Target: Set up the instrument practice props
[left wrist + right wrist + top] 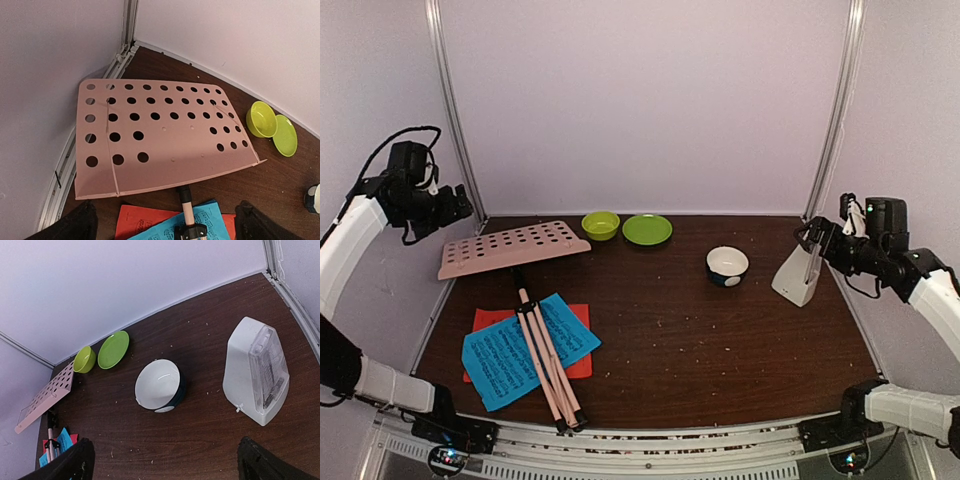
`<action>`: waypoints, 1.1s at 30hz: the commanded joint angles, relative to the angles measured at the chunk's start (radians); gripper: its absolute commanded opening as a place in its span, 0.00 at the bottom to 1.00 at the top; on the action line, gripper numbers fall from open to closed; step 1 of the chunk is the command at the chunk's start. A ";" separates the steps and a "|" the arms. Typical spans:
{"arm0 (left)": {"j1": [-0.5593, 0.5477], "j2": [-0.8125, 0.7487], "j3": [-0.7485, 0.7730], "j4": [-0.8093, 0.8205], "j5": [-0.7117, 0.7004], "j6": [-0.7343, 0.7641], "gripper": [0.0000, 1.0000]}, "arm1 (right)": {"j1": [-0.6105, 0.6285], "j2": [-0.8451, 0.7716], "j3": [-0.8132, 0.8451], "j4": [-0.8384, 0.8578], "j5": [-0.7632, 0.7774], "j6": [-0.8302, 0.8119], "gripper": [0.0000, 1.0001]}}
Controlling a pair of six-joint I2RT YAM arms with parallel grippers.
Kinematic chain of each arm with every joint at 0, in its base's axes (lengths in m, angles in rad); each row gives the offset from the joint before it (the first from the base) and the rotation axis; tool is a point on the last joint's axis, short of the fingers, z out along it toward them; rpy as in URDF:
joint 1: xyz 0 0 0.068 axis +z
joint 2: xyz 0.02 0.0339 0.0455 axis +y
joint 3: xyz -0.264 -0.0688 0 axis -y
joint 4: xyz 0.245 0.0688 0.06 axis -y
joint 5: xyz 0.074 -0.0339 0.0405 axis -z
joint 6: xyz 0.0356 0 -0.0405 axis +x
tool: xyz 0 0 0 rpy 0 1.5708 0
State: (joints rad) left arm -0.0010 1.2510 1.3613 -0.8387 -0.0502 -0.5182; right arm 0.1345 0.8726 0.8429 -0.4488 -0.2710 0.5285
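The pale pink music stand lies flat on the table, its hole-dotted desk at the back left and its folded tripod legs pointing toward the front. Under the legs lies the blue music sheet on top of the red one. The white pyramid metronome stands upright at the right edge. My left gripper hangs open above the desk's near edge. My right gripper is open and empty, high beside the metronome.
A lime green bowl and plate sit at the back centre. A small white bowl with a dark base stands left of the metronome. Frame posts and walls close in on the table's back corners.
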 commanded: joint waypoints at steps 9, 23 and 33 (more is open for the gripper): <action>0.040 0.302 0.318 -0.037 0.269 0.423 0.98 | 0.006 0.100 0.165 -0.051 0.190 -0.173 1.00; -0.031 0.629 0.456 -0.260 0.470 0.872 0.95 | 0.009 0.169 0.205 -0.002 -0.150 -0.232 1.00; -0.100 0.743 0.456 -0.297 0.456 0.960 0.85 | 0.010 0.207 0.202 0.047 -0.293 -0.196 1.00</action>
State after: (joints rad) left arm -0.1055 1.9823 1.7863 -1.1072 0.3832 0.3828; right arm 0.1398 1.0794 1.0222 -0.4389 -0.4793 0.3214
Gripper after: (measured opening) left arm 0.858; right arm 1.000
